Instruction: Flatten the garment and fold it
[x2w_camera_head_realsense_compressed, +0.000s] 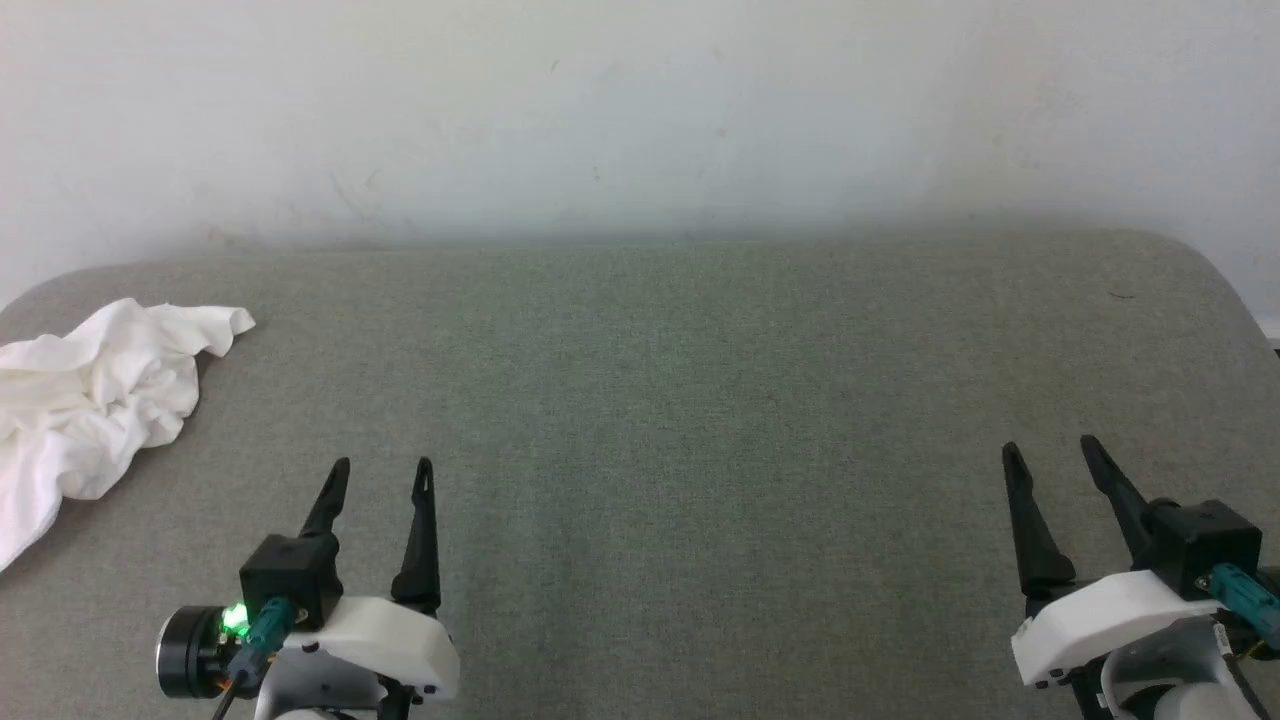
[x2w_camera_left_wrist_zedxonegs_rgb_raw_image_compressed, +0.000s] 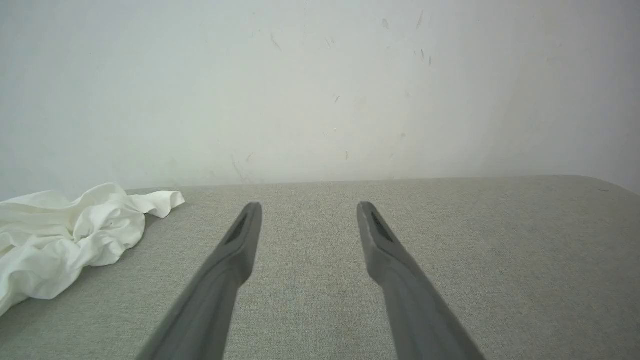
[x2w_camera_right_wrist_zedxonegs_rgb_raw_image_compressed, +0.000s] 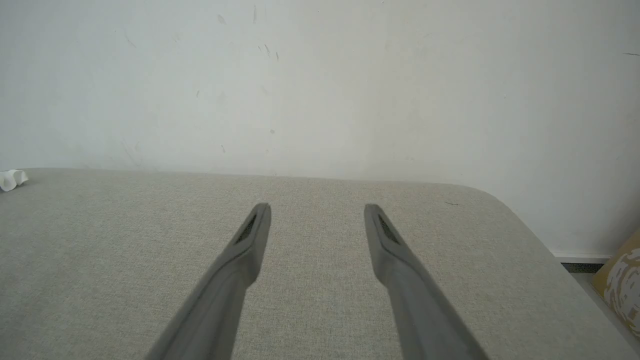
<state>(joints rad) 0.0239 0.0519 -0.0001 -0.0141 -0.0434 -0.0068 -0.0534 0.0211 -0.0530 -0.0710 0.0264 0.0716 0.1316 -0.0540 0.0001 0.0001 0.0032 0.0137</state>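
Note:
The white garment (x2w_camera_head_realsense_compressed: 90, 400) lies crumpled in a heap at the far left of the grey padded surface (x2w_camera_head_realsense_compressed: 680, 400), partly cut off by the head view's left edge. The same crumpled garment (x2w_camera_left_wrist_zedxonegs_rgb_raw_image_compressed: 70, 235) shows at the left of the left wrist view, and a small tip of the garment (x2w_camera_right_wrist_zedxonegs_rgb_raw_image_compressed: 11, 179) shows at the left edge of the right wrist view. Its stitching and logo are hidden in the folds. My left gripper (x2w_camera_head_realsense_compressed: 383, 470) is open, to the right of the heap and apart from it. Far off at the lower right, my right gripper (x2w_camera_head_realsense_compressed: 1050, 447) is open and holds nothing.
A pale wall (x2w_camera_head_realsense_compressed: 640, 110) rises directly behind the grey surface. The surface's right corner (x2w_camera_right_wrist_zedxonegs_rgb_raw_image_compressed: 500, 200) is rounded and drops off to a floor, where a yellow patterned object (x2w_camera_right_wrist_zedxonegs_rgb_raw_image_compressed: 622, 285) stands.

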